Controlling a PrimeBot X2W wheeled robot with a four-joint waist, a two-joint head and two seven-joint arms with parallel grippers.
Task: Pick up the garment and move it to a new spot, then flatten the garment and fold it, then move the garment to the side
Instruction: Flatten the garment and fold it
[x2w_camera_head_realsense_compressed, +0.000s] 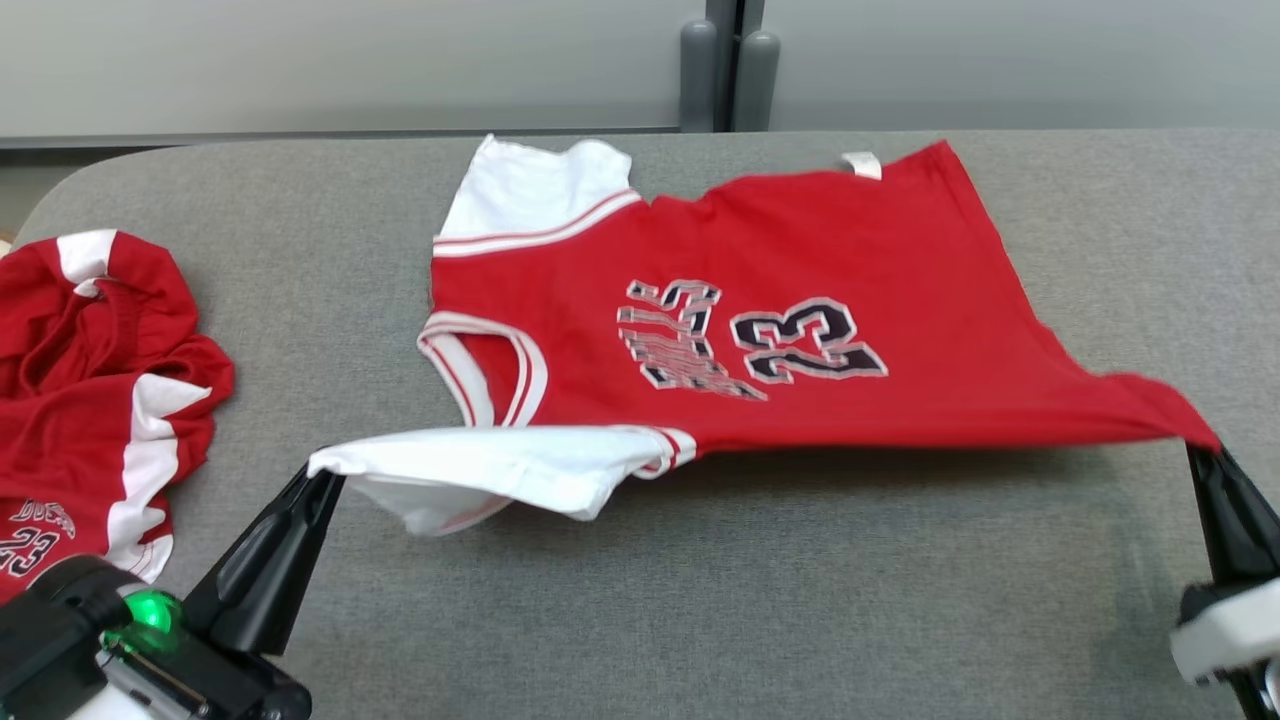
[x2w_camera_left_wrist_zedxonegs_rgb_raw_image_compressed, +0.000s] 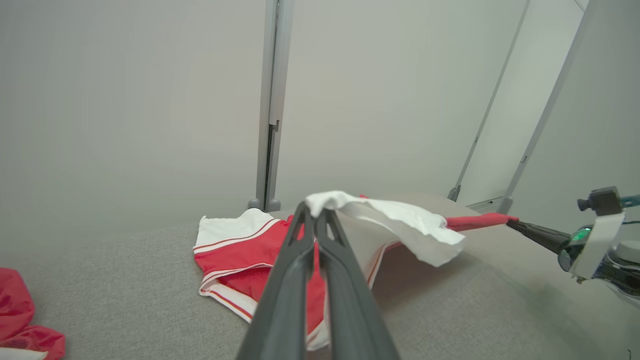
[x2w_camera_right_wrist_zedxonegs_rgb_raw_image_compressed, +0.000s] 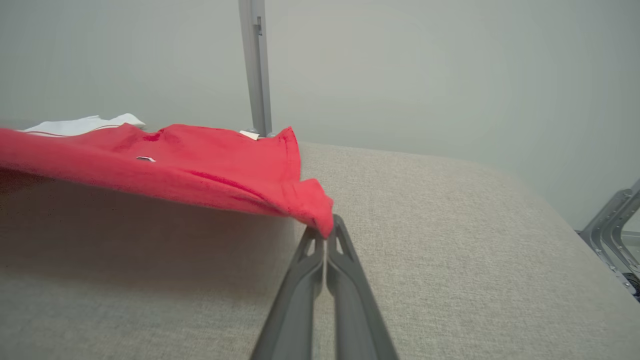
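Observation:
The garment (x2w_camera_head_realsense_compressed: 800, 300) is a red jersey with white sleeves and a dark "23" print, spread across the grey table (x2w_camera_head_realsense_compressed: 700, 600). My left gripper (x2w_camera_head_realsense_compressed: 322, 474) is shut on the tip of its near white sleeve (x2w_camera_left_wrist_zedxonegs_rgb_raw_image_compressed: 400, 217), held above the table. My right gripper (x2w_camera_head_realsense_compressed: 1205, 450) is shut on the near red hem corner (x2w_camera_right_wrist_zedxonegs_rgb_raw_image_compressed: 315, 207), also lifted. The near edge hangs taut between the two grippers while the far edge rests on the table. In the left wrist view the right gripper (x2w_camera_left_wrist_zedxonegs_rgb_raw_image_compressed: 515, 221) shows pinching the red corner.
A second red and white garment (x2w_camera_head_realsense_compressed: 90, 400) lies bunched at the table's left edge. A grey partition with a vertical post (x2w_camera_head_realsense_compressed: 725, 70) stands behind the table. Bare table surface lies in front of the jersey, between my two grippers.

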